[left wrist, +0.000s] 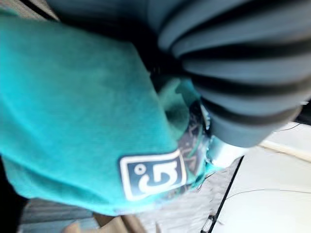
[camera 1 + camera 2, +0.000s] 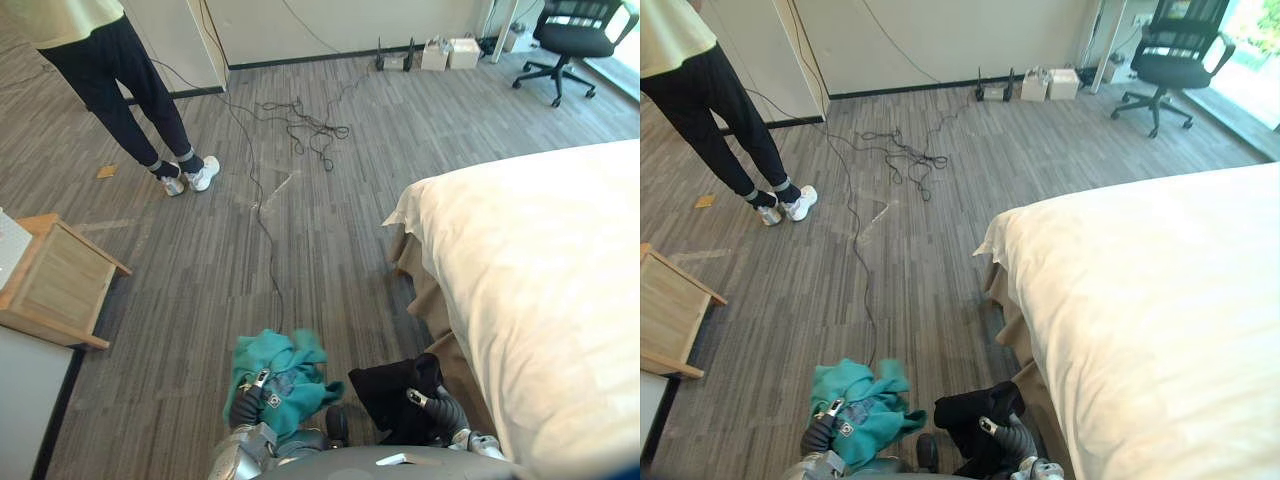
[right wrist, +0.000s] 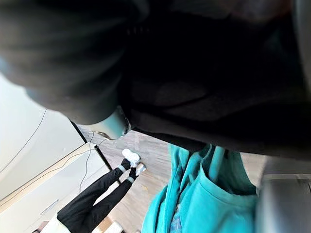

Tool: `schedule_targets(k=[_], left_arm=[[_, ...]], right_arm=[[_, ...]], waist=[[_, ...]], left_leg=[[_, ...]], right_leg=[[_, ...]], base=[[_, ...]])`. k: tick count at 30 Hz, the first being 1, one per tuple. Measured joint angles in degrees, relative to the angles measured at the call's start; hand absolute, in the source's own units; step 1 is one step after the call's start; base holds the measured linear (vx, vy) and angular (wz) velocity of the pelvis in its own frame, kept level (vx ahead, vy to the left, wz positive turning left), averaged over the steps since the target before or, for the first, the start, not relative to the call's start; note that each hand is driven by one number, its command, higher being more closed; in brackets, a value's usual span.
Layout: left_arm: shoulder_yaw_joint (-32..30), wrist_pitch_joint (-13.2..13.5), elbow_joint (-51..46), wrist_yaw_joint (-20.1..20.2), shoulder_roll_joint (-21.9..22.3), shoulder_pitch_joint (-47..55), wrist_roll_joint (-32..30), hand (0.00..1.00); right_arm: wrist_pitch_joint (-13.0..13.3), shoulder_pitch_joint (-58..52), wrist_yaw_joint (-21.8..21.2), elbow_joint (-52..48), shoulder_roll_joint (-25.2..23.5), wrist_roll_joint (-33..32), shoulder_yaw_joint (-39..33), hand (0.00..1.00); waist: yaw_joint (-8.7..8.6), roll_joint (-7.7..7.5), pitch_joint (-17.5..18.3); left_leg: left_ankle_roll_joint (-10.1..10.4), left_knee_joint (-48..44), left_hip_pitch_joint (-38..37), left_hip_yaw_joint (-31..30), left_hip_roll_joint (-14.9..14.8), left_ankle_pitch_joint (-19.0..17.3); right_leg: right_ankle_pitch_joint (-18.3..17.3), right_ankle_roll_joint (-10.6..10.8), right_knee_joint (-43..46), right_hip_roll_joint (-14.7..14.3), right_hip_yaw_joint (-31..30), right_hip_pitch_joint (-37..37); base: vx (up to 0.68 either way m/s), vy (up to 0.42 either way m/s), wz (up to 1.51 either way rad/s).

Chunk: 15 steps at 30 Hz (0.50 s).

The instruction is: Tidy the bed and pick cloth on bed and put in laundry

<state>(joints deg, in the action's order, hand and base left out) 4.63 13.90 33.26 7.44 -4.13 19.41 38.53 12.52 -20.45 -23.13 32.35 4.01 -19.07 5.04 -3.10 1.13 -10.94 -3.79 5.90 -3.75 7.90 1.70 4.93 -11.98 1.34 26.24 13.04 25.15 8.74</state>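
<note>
While beside one bed (image 2: 540,290), one teal cloth (image 2: 285,370), one black cloth (image 2: 390,390).

Your left hand (image 2: 247,404), in its dark ribbed cover, sits low and close to the body, pushed into a bunched teal fabric garment (image 2: 288,368). Your right hand (image 2: 444,408) sits level beside it, against a crumpled black cloth (image 2: 392,392).

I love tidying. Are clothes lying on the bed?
No, the bed shows only its white cover; the teal cloth and black cloth are off it.
</note>
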Motion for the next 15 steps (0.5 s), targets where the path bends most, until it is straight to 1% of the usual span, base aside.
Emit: schedule_targets(k=[2,3,4,5,7,9,10,11,15], left_arm=[[1.2,-0.7,-0.5,1.0,-1.1,-0.1,-0.7,1.00],[1.9,-1.2,-1.2,1.2,-1.6,-0.1,-1.8,1.00],[2.0,-1.4,-1.6,1.3,-2.0,0.1,-2.0,1.00],[2.1,-2.1,-2.1,1.3,-2.2,0.1,-2.1,1.00],[3.2,-3.4,-3.0,1.3,-1.7,0.3,-2.0,1.00],[3.9,-4.1,-3.5,1.5,-1.8,0.2,-2.0,1.00],[3.9,-4.6,-4.0,2.3,-1.8,0.0,-1.9,1.00],[6.2,-4.5,-3.9,5.1,-4.1,0.5,-1.9,1.00],[6.2,-4.5,-3.9,5.1,-4.1,0.3,-1.9,1.00]], right_arm=[[0.8,-0.5,1.5,0.1,0.1,-1.0,0.6,1.00],[1.0,-1.0,2.1,0.1,-0.1,-2.0,0.7,1.00],[1.0,-1.3,2.2,0.1,-0.3,-2.7,0.9,1.00],[1.0,-1.7,2.2,0.1,-0.6,-3.9,1.0,1.00],[1.0,-1.9,2.1,0.0,-0.4,-4.2,0.7,1.00],[1.0,-1.8,2.1,-0.3,-0.1,-4.2,0.3,1.00],[0.9,-1.8,2.0,-0.4,0.3,-4.4,0.2,1.00],[1.0,-2.2,-0.3,0.3,0.6,-5.0,0.1,1.00],[1.0,-2.1,-0.3,0.3,0.6,-5.0,0.1,1.00]], waist=[[-0.21,-0.44,0.2],[-0.18,-1.03,0.5],[-0.11,-1.60,0.8],[0.36,-2.31,0.7],[0.80,-2.30,0.5],[0.66,-1.41,0.3],[0.50,-0.88,0.5],[-0.72,-2.06,1.4],[-0.62,-2.26,1.3]], left_leg=[[0.3,0.0,-0.1,-2.2,-0.6,1.3],[0.5,0.0,0.6,-3.2,-0.7,1.6],[0.7,0.0,1.0,-3.4,-0.4,1.8],[1.3,0.0,1.2,-3.4,-0.1,2.3],[1.2,-0.1,1.4,-2.4,0.3,2.4],[1.2,-0.1,1.5,-2.0,0.4,2.5],[1.1,-0.1,1.8,-1.5,0.5,2.6],[1.5,0.1,1.2,-1.9,1.6,2.0],[1.5,0.1,1.3,-2.0,1.7,2.0]], right_leg=[[0.4,-0.4,0.7,-1.7,-3.9,0.0],[-0.3,-1.0,-1.2,-2.9,-5.8,0.4],[-0.6,-1.1,-3.0,-3.1,-6.3,1.1],[-1.2,-0.6,-6.1,-3.4,-6.5,2.4],[-1.9,0.6,-9.2,-3.3,-7.1,3.6],[-2.0,0.8,-10.6,-3.3,-7.4,3.8],[-2.2,1.2,-11.7,-3.3,-8.1,3.9],[-2.6,3.5,-17.1,-3.1,-10.3,6.8],[-2.6,3.5,-17.2,-3.1,-10.3,6.9]], base=[[0.08,-0.070,0.70],[0.06,-0.094,0.41],[0.08,-0.125,0.28],[0.06,-0.089,0.01],[0.05,-0.107,-0.20],[0.01,-0.083,-0.21],[0.00,-0.052,-0.17],[0.01,-0.043,-0.10],[0.01,-0.046,0.02]])
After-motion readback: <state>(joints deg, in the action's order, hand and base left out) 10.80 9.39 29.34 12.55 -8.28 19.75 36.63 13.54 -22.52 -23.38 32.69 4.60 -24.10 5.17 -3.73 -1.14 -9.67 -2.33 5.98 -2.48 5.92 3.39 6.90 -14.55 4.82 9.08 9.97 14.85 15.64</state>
